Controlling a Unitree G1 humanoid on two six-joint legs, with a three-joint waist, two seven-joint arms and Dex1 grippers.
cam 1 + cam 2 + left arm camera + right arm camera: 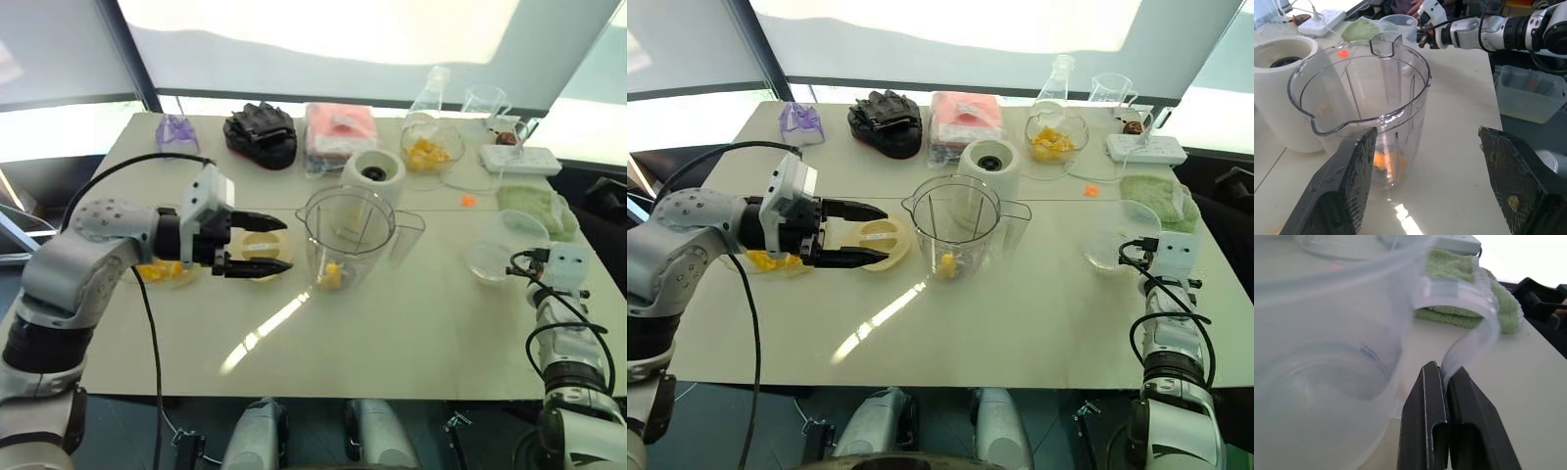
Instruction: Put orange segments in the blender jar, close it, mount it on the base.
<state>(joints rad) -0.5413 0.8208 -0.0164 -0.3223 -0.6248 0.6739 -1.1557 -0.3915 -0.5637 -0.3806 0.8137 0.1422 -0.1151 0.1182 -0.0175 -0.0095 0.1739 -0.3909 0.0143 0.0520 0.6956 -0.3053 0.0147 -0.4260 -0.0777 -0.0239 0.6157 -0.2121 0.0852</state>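
Observation:
The clear blender jar (pixel 348 235) stands upright at mid-table with an orange segment (pixel 332 275) at its bottom. Behind it is the white blender base (pixel 373 176). My left gripper (pixel 287 245) is open just left of the jar, hovering over a cream round lid (pixel 247 251); in the left wrist view its fingers (pixel 1347 181) frame the jar (pixel 1361 93). More orange segments (pixel 160 272) lie under my left arm, and a glass bowl (pixel 429 152) at the back holds others. My right gripper (pixel 1444 369) is shut on the handle of a clear cup (pixel 500 250) at the right.
Along the back sit a purple item (pixel 177 132), a black cloth (pixel 261 134), a pink pack (pixel 339 132), a flask (pixel 431 90), a beaker (pixel 485 103) and a power strip (pixel 519 159). A green cloth (pixel 534 211) lies right; a small orange scrap (pixel 468 201) is near it.

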